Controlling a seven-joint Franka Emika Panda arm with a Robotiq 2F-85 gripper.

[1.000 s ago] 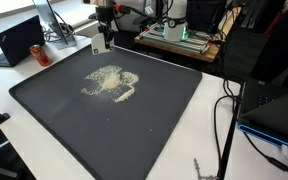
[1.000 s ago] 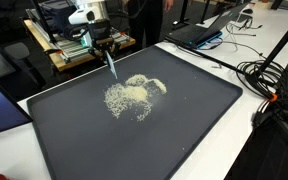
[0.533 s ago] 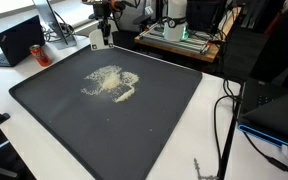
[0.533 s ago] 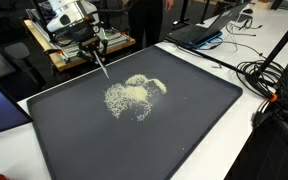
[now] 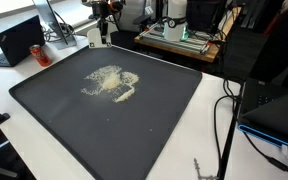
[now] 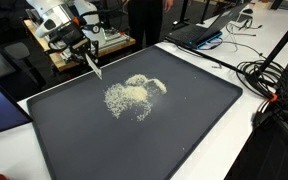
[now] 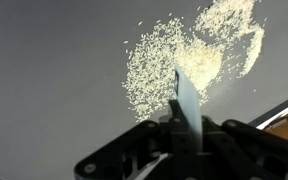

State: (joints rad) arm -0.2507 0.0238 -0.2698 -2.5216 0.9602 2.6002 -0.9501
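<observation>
Gripper [image 6: 85, 53] clamped tight on a thin white scraper [image 6: 93, 66]. Blade hangs tilted by the far rim of the black tray [image 6: 199, 125]; can't tell if the tip touches. Grain pile [image 6: 134, 95] sits mid-tray, well apart from the blade, w/ bare tray all round. Laptop [image 5: 19, 40] is near one tray corner, and cables [image 6: 269, 85] lie past the opposite edge.
</observation>
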